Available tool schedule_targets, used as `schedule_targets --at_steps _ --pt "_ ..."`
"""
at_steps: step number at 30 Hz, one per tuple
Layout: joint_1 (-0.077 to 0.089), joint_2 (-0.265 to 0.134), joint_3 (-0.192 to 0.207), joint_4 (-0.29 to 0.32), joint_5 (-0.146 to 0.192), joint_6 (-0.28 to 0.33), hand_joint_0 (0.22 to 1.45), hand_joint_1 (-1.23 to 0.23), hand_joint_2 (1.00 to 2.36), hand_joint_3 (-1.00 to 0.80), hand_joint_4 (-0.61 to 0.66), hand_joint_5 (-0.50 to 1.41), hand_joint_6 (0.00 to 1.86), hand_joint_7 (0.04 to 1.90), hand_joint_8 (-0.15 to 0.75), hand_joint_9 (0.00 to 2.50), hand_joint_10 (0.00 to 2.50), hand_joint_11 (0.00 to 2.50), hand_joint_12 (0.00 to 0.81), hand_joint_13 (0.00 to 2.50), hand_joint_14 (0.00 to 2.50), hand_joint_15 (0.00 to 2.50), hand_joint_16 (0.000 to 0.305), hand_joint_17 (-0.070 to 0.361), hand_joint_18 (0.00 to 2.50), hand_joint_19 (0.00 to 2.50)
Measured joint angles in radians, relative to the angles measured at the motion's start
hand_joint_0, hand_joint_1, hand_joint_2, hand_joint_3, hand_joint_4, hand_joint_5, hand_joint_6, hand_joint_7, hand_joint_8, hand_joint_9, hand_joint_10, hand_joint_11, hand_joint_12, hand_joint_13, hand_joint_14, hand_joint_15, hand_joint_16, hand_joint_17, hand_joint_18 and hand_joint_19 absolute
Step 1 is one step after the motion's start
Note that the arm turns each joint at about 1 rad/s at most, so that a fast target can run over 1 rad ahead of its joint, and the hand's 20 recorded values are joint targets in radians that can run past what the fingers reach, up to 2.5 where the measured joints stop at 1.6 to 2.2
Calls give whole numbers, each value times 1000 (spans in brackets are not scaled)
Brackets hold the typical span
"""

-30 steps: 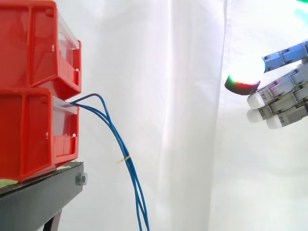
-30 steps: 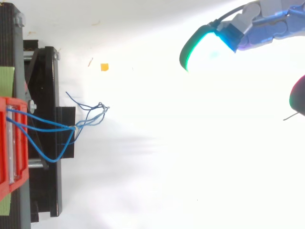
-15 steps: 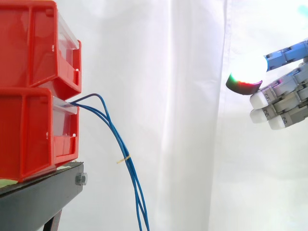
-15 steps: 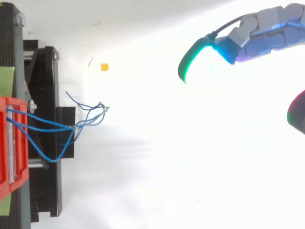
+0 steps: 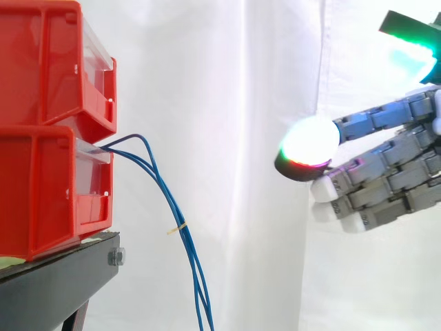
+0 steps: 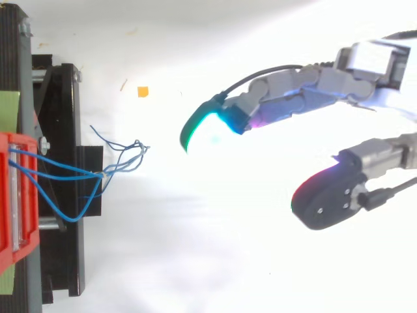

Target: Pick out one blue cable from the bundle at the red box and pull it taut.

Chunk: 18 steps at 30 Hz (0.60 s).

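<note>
In the side view, the bottom edge is cutting off the lower ends of the blue cables. Where they start inside the lower red bin is hard to make out behind its clear front panel. The right edge is cutting off the hand past its knuckles.

The cables are thin, dark blue strands, gathered partway down by a small yellow tie. They are coming out of the front of the lower bin, which is sitting under an upper red bin on the black stand. In the side view they are arching briefly up and to the right, then hanging steeply down, slanting slightly right. In the top view the cables are running from the bin at the left edge rightward, converging at the tie and then fanning into fine loose ends that are pointing right, towards the hand.

The hand is hovering well apart from the cables. Its fingers are stretching out towards the bins, with the thumb spread apart, and they are gripping nothing.
</note>
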Motion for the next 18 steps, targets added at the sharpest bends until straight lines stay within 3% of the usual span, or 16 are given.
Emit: schedule_targets --at_steps 7,13,18 --pt "33 -9 0 77 108 -113 543 -564 1001 -478 174 -208 502 697 257 535 0 0 300 440 1 58 41 92 230 230" --pt "55 -17 0 92 167 -150 545 -564 1002 -474 184 -203 502 706 260 551 0 0 301 450 2 68 41 92 244 239" --pt "63 -40 0 104 187 -151 546 -564 1002 -473 188 -200 502 711 262 562 0 11 303 464 2 75 41 92 266 251"
